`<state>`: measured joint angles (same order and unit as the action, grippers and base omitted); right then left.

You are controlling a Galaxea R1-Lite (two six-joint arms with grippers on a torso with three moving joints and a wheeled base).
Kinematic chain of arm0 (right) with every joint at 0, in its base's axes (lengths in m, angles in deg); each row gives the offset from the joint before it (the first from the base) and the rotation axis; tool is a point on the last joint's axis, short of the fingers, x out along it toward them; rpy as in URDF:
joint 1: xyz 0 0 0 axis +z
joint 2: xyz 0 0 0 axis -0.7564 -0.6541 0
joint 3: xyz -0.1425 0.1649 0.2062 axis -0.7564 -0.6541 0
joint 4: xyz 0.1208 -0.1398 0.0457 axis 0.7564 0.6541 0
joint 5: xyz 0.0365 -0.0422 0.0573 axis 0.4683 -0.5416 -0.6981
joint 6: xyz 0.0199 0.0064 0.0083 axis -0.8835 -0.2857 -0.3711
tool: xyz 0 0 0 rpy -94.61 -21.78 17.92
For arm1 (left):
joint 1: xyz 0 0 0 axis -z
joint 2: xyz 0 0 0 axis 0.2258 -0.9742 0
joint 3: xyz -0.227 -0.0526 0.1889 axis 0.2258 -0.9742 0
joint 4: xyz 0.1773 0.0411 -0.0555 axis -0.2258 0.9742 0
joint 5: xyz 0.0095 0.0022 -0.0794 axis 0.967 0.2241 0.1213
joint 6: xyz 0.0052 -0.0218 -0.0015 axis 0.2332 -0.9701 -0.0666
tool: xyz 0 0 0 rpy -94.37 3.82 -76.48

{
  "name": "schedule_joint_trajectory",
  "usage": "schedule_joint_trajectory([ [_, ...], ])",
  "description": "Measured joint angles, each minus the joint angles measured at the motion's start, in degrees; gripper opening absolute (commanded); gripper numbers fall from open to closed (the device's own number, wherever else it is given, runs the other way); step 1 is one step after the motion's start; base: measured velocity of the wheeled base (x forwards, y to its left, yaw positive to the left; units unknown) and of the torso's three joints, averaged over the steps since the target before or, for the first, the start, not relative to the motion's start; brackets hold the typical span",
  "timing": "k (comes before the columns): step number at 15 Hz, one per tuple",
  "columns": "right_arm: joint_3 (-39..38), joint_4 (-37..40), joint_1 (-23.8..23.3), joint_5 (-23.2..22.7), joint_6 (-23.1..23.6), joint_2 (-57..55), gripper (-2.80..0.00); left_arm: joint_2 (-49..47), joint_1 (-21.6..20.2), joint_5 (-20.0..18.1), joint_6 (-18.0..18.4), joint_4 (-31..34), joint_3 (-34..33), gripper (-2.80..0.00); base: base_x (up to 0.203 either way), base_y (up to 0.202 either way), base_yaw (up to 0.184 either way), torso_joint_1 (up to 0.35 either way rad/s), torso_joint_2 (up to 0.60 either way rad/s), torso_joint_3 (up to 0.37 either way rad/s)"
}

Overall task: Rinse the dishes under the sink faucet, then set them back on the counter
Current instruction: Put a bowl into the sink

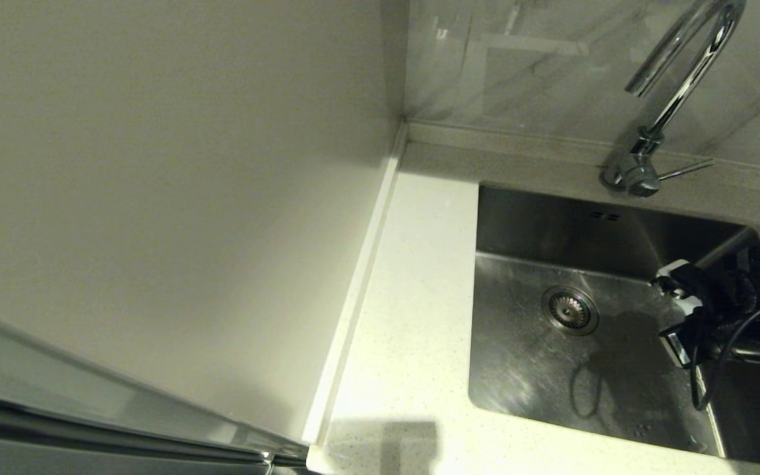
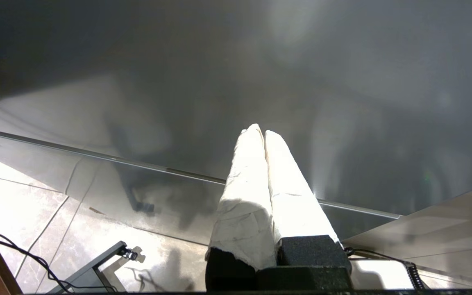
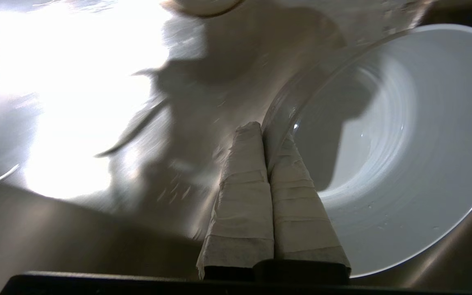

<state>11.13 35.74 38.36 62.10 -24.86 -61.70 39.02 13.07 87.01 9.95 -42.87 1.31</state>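
My right gripper [image 3: 266, 133] is shut on the rim of a pale blue-grey bowl [image 3: 404, 143], one finger inside and one outside. The bowl hangs tilted low over the steel floor of the sink [image 1: 525, 376], with a few droplets inside it. In the head view only the right arm's wrist [image 1: 716, 310] shows, at the sink's right side, and the bowl is hidden behind it. The chrome sink faucet [image 1: 683, 79] stands behind the basin with its lever [image 1: 687, 170] pointing right; no water shows. The pink and whitish-mint bowls are out of view. My left gripper [image 2: 260, 133] is shut on nothing, parked off the counter.
The round drain strainer [image 1: 570, 310] sits mid-basin, left of the right arm. The speckled counter [image 1: 406, 316] runs along the sink's left side, bounded by a cream wall panel [image 1: 189, 198]. Two overflow slots [image 1: 604, 216] mark the back wall.
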Motion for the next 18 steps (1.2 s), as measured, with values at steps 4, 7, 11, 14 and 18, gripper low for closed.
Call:
schedule_joint_trajectory([
  [4, 0.5, -11.5, 1.1, 5.6, -3.1, -8.7, -2.8, 0.0, 0.0, 0.0, 0.0, 0.0, 0.0, -2.8, 0.0, 0.0, 0.0, 0.0, 0.0, 0.0],
  [7, 5.0, -11.9, 2.9, 9.2, -7.2, -13.9, -2.8, 0.0, 0.0, 0.0, 0.0, 0.0, 0.0, -2.8, 0.0, 0.0, 0.0, 0.0, 0.0, 0.0],
  [11, 13.3, -11.6, 4.4, 12.7, -11.7, -21.1, -2.8, 0.0, 0.0, 0.0, 0.0, 0.0, 0.0, -2.8, 0.0, 0.0, 0.0, 0.0, 0.0, 0.0],
  [14, 18.0, -8.6, 4.6, 13.1, -14.6, -24.8, -2.8, 0.0, 0.0, 0.0, 0.1, 0.0, 0.0, -2.8, 0.0, 0.0, 0.0, 0.0, 0.0, 0.0],
  [18, 21.9, -6.6, 4.6, 13.1, -15.3, -27.8, -2.8, 0.0, 0.0, 0.0, 0.1, 0.0, 0.0, -2.8, 0.0, 0.0, 0.0, 0.0, 0.0, 0.0],
])
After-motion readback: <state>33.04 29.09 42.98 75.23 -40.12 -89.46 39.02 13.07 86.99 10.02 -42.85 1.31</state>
